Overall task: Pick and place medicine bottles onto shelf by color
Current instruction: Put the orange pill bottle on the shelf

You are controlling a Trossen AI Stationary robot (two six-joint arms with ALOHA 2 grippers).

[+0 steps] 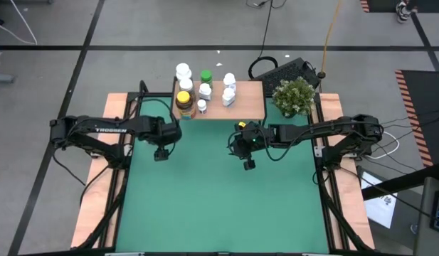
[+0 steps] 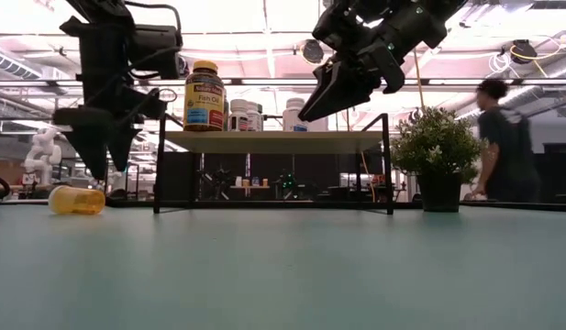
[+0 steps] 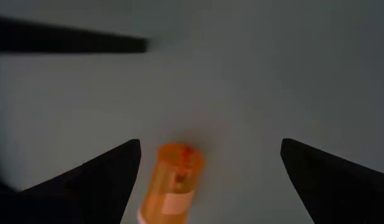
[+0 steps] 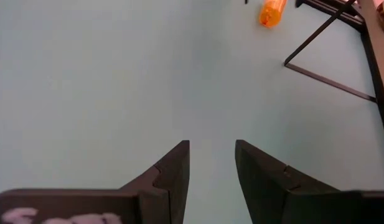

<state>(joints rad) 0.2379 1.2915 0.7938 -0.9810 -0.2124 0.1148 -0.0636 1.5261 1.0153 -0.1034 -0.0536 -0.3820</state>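
An orange bottle (image 2: 76, 200) lies on its side on the green table, left of the shelf's legs; it also shows in the left wrist view (image 3: 173, 183) and, farther off, in the right wrist view (image 4: 271, 12). My left gripper (image 2: 99, 170) (image 3: 210, 168) hangs open just above the bottle without touching it, and hides it in the high view (image 1: 161, 153). The shelf (image 1: 247, 103) at the table's far edge carries an amber bottle with a yellow lid (image 1: 183, 102) and several white bottles (image 1: 228, 96). My right gripper (image 1: 247, 163) (image 4: 211, 165) hovers over mid-table, narrowly open and empty.
A potted plant (image 1: 294, 96) stands right of the shelf at the far edge. The shelf's black legs (image 2: 157, 174) stand close to the orange bottle. Bare green table (image 1: 219, 206) stretches toward the near edge. A person (image 2: 498, 137) is in the room beyond.
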